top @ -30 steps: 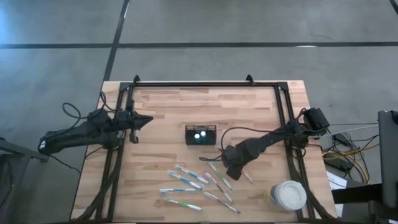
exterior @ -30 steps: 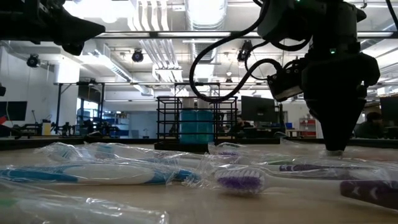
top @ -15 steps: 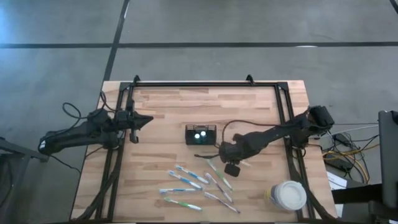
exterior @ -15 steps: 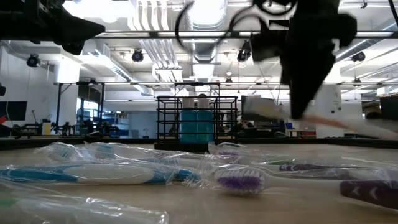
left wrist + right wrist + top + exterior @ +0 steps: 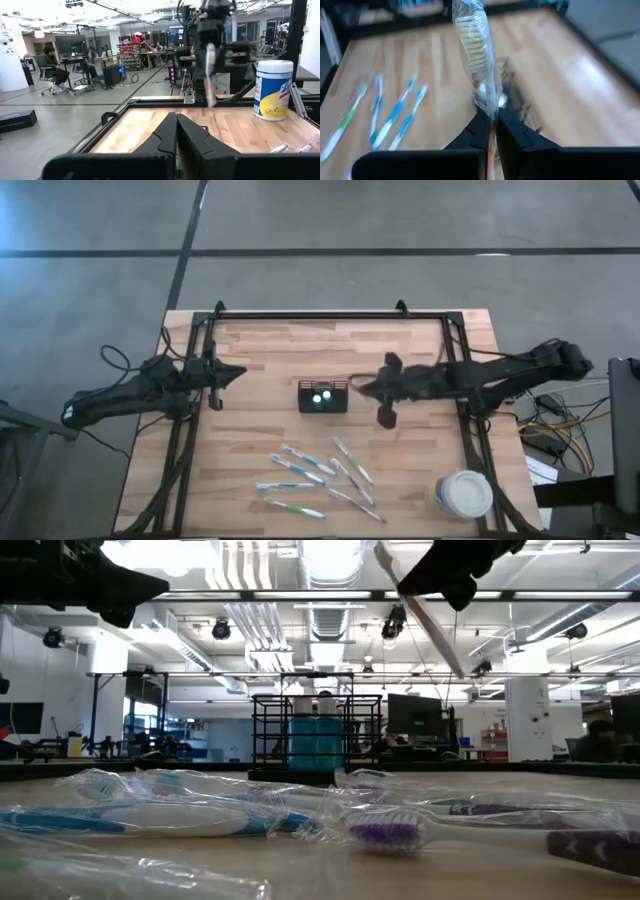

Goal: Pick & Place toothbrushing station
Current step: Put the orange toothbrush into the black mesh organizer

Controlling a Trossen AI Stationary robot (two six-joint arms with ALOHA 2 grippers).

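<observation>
Right claw point(image 5: 490, 127) pinches wrapped toothbrush point(image 5: 472, 55) above table point(image 5: 270, 360), beside mesh caddy point(image 5: 322, 397); left claw point(image 5: 176, 131) pressed together at table's edge.

A grey concrete floor point(image 5: 320, 220) crossed by dark seams surrounds the light wooden desk point(image 5: 270, 350). Beyond it lies an open workshop with white ceiling ducts point(image 5: 245, 585), bright strip lights, monitors point(image 5: 414, 715) and a seated person point(image 5: 52, 65).
</observation>
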